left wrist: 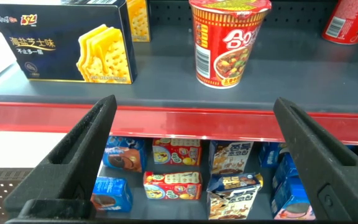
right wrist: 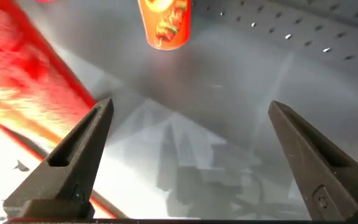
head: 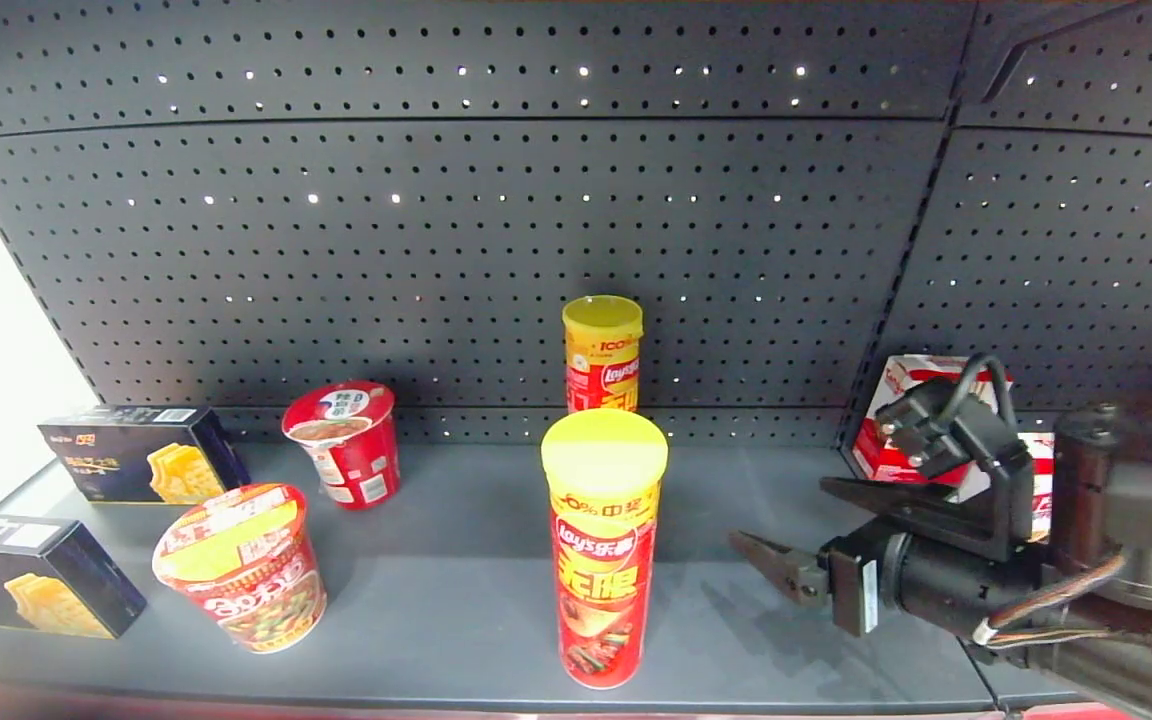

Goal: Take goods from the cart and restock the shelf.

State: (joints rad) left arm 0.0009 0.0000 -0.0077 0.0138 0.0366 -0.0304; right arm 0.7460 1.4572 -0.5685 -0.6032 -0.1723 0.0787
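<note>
Two red chip cans with yellow lids stand on the dark shelf (head: 456,600): a front can (head: 602,545) and a rear can (head: 602,352) by the pegboard. My right gripper (head: 781,512) hovers open over the shelf, right of the front can, with nothing between its fingers. In the right wrist view the right gripper (right wrist: 191,107) points along the shelf board, with the base of a chip can (right wrist: 165,22) ahead. My left gripper (left wrist: 196,104) is open and empty in front of the shelf's red edge (left wrist: 179,127), below a cup noodle (left wrist: 229,40) and a cracker box (left wrist: 73,40).
Two red cup noodles (head: 346,440) (head: 246,565) and two dark cracker boxes (head: 141,452) (head: 26,572) occupy the shelf's left half. Red-and-white boxes (head: 921,400) stand on the neighbouring bay at the right. The lower shelf holds several snack packs (left wrist: 173,180).
</note>
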